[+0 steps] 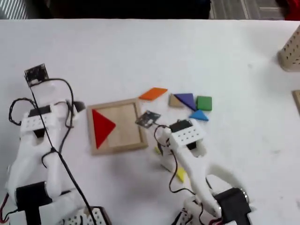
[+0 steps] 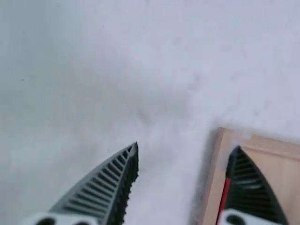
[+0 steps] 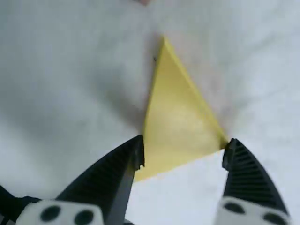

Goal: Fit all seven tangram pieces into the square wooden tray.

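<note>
Both spread wide: right gripper (image 3: 185, 142) straddles yellow triangle (image 3: 178, 117), half-hidden from above; left gripper (image 2: 185, 147) straddles tray (image 2: 220, 159) rim.

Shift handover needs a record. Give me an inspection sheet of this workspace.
Surface: white table, no spills seen.
Job's things: wooden tray holds red triangle; orange parallelogram, tan piece, purple triangle, green square, blue triangle loose beside it; yellow triangle under right arm.
Clutter: nothing seen.
Grippers: left gripper open over tray's edge; right gripper open, straddling yellow triangle.
Cables: black cables along both arms.
Surroundings: perforated wooden block at table's edge.
</note>
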Available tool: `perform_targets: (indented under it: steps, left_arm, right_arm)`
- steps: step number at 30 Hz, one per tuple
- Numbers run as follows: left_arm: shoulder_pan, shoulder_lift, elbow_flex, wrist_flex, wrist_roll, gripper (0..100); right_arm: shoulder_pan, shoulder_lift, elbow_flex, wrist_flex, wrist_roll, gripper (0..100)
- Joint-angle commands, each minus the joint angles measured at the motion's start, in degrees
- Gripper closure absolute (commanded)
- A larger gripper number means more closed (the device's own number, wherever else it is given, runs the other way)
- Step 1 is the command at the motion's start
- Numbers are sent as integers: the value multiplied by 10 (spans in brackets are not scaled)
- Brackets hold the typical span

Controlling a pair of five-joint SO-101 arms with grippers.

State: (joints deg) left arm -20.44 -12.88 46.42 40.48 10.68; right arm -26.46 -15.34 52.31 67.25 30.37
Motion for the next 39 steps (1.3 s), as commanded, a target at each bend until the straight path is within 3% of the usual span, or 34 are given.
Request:
perform_targets:
  steps: [1,17,25,28,39]
  left_arm:
    - [8,0,-11,-11,5,702]
    - [8,0,-10,-11,5,702]
    - [8,0,-10,-11,5,702]
    - [8,0,-10,-11,5,702]
    - [9,0,-10,-11,5,702]
  right_arm:
    - [17,-15,10,-29,2,744]
    - [-16,-18,38,-63,-4,740]
    - [5,-96,-6,5,-16,736]
    - [17,-114,-4,6,-18,681]
    - [23,5,-3,-35,-18,664]
